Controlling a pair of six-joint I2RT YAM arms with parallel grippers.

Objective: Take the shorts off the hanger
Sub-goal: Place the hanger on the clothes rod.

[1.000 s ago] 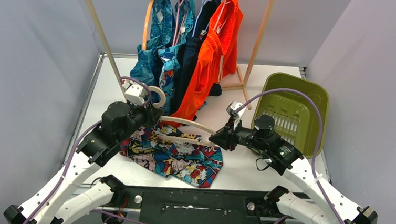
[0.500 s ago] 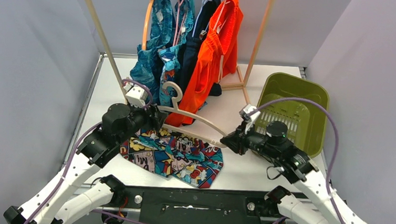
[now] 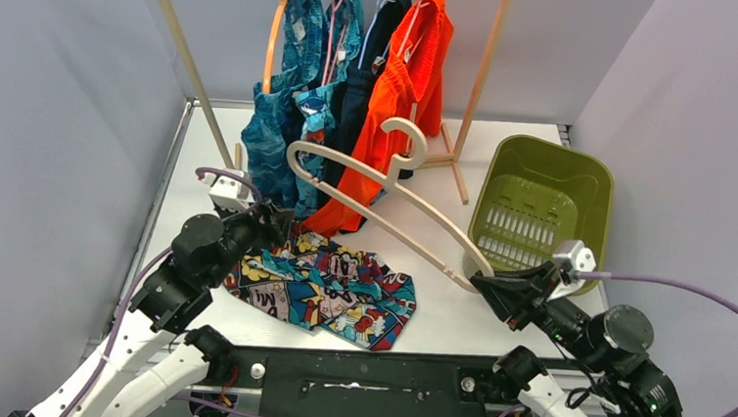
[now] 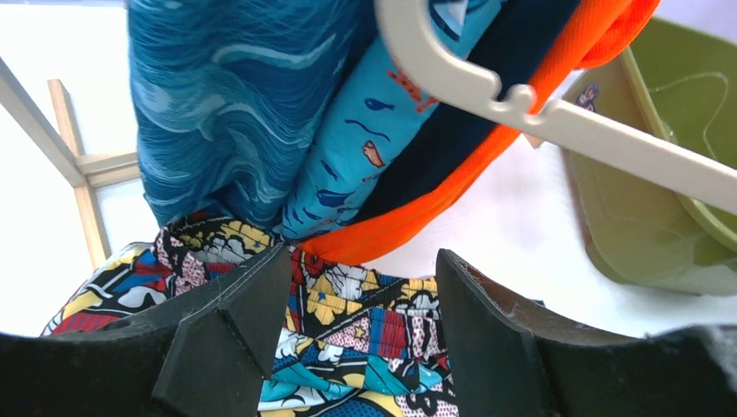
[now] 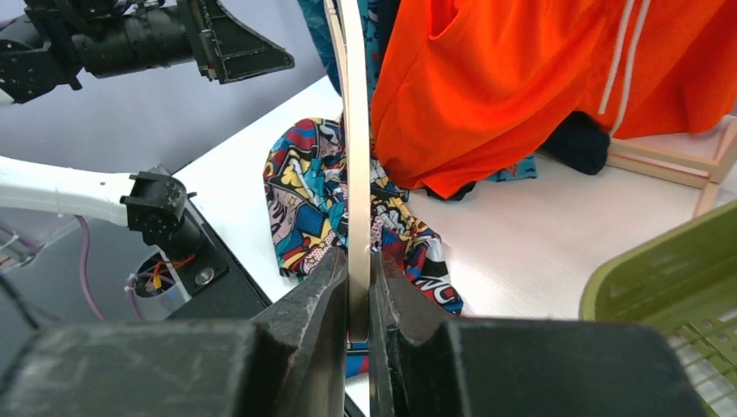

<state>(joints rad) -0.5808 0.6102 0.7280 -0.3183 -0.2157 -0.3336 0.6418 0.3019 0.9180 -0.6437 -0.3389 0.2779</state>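
The multicolour patterned shorts (image 3: 325, 289) lie crumpled on the white table, off the hanger. The bare cream hanger (image 3: 385, 205) hangs tilted in the air, and my right gripper (image 3: 486, 280) is shut on the end of its lower arm. The right wrist view shows the fingers (image 5: 355, 287) clamped on the hanger bar (image 5: 352, 130). My left gripper (image 3: 271, 223) hovers open over the shorts' left end. In its wrist view the shorts (image 4: 365, 339) lie below the spread fingers (image 4: 363, 295), which hold nothing.
Orange-red shorts (image 3: 403, 83), navy shorts (image 3: 357, 110), turquoise shorts (image 3: 317, 117) and teal shorts (image 3: 278, 124) hang on the wooden rack (image 3: 185, 53) at the back. A green basket (image 3: 541, 211) stands upright at the right. Grey walls close both sides.
My right arm drew back to the right and swung the hanger up, clear of the patterned shorts. My left gripper opened and shifted slightly left. The shorts stayed on the table.
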